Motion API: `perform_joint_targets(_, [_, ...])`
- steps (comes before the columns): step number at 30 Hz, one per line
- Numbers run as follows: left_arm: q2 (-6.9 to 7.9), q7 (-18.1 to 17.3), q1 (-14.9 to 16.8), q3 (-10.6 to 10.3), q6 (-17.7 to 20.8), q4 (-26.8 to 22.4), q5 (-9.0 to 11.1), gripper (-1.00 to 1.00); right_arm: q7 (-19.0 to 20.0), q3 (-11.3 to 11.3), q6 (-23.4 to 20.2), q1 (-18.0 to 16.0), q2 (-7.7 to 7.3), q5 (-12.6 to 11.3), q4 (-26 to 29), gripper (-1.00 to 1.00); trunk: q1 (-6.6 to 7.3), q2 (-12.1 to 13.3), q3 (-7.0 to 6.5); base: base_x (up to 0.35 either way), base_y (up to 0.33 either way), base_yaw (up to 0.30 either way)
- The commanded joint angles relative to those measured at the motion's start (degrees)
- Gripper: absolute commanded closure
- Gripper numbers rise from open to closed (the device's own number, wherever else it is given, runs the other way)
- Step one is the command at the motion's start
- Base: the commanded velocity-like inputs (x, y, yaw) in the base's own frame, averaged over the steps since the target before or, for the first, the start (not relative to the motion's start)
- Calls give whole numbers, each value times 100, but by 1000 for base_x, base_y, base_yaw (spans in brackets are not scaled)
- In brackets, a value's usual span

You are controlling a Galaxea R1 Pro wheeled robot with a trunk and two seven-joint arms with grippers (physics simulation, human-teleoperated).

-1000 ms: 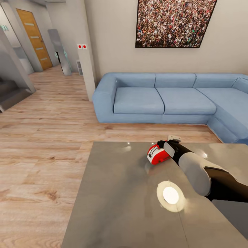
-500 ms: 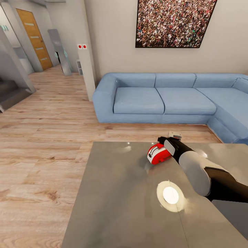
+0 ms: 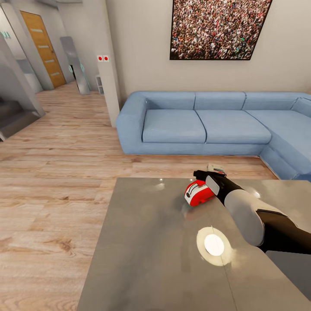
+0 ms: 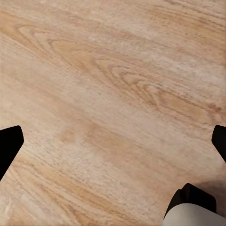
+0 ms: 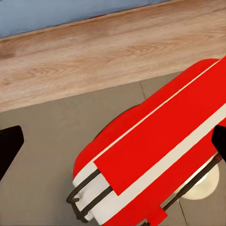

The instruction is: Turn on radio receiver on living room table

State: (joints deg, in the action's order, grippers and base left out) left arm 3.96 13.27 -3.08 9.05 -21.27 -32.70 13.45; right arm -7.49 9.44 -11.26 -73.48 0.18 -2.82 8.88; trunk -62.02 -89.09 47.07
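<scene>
The red radio receiver [image 3: 197, 193] with white trim lies on the far part of the glossy grey table [image 3: 147, 246]. My right arm reaches from the lower right, and my right gripper [image 3: 199, 176] hovers just over the radio's far top edge. Through the right wrist camera the radio [image 5: 160, 160] lies close below with its thin dark handle showing, and the right gripper [image 5: 113, 143] is open, its black fingertips [image 5: 9, 148] wide apart at the frame's sides. My left gripper [image 4: 113, 141] is open over bare wood floor [image 4: 113, 94]. The dial is hidden.
A blue corner sofa [image 3: 207, 123] stands beyond the table under a crowd picture [image 3: 218, 28]. Wood plank floor [image 3: 56, 172] spreads to the left toward a white pillar [image 3: 110, 65], a wooden door [image 3: 43, 47] and stairs [image 3: 13, 116]. A lamp's reflection [image 3: 214, 245] glows on the tabletop.
My right gripper has crept a little farther and to the left over the radio's top. The radio and the view have stayed put.
</scene>
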Motion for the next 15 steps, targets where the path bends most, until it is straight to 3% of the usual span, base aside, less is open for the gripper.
perform_joint_targets(1, [0,0,0,0,0,0,0,-100,6,-2,-4,0,0,1,0,-100,0,0,0,0,0,0])
perform_joint_targets(15, [0,0,0,0,0,0,0,-100,22,-4,-5,0,0,13,0,-100,0,0,0,0,0,0])
